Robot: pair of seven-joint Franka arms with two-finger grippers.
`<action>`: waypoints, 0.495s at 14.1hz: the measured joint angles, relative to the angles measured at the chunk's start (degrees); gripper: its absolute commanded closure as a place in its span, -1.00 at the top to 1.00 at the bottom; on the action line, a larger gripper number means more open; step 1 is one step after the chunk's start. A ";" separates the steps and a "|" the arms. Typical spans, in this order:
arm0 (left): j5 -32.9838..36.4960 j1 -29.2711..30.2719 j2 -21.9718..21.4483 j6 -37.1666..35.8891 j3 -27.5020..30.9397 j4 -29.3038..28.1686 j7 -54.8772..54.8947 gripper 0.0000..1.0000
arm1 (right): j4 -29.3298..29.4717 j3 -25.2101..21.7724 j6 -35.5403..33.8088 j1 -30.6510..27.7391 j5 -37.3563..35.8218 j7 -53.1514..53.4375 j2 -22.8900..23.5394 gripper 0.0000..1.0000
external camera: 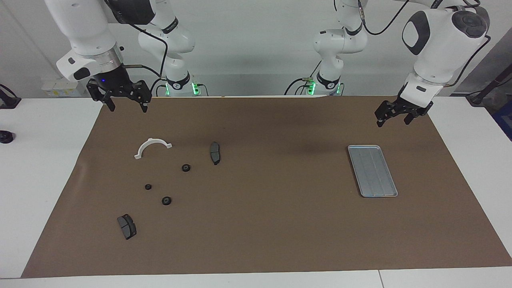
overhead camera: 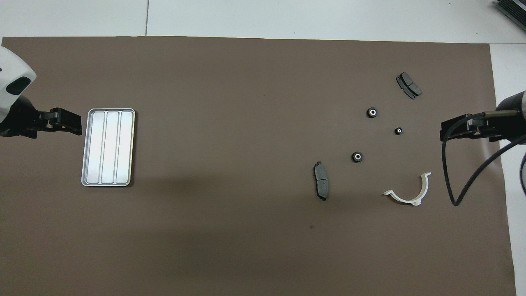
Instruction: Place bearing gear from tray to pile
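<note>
The silver grooved tray [external camera: 372,171] lies empty on the brown mat toward the left arm's end; it also shows in the overhead view [overhead camera: 109,147]. The pile lies toward the right arm's end: a white half-ring bracket [external camera: 152,147], two dark brake pads [external camera: 215,153] [external camera: 127,226], and three small black bearing gears [external camera: 186,168] [external camera: 148,187] [external camera: 167,201] among them. My left gripper [external camera: 394,119] hangs open and empty over the mat beside the tray. My right gripper [external camera: 127,105] hangs open and empty over the mat's edge by the bracket.
The brown mat [external camera: 264,224] covers most of the white table [external camera: 44,160]. A wide bare stretch of mat lies between the tray and the pile. A black cable [overhead camera: 464,181] loops down from the right arm.
</note>
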 measured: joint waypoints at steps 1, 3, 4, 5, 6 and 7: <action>0.00 0.00 0.00 0.00 0.00 0.00 0.00 1.00 | 0.06 0.03 -0.29 0.00 0.47 0.00 0.14 1.00; 0.00 0.00 0.00 0.00 0.00 0.00 0.00 1.00 | 0.04 0.07 -0.48 0.00 0.61 0.00 0.41 1.00; 0.00 0.00 0.00 0.00 0.00 0.00 0.00 1.00 | 0.01 0.09 -0.48 0.00 0.62 0.00 0.51 1.00; 0.00 0.00 0.00 0.00 0.00 0.00 0.00 1.00 | 0.01 0.11 -0.48 0.00 0.62 0.00 0.57 1.00; 0.00 0.00 0.00 0.00 0.00 0.00 0.00 1.00 | 0.01 0.13 -0.46 0.00 0.62 0.00 0.59 1.00; 0.00 0.00 0.00 0.00 0.00 0.00 0.00 1.00 | 0.01 0.15 -0.41 0.01 0.62 0.00 0.59 1.00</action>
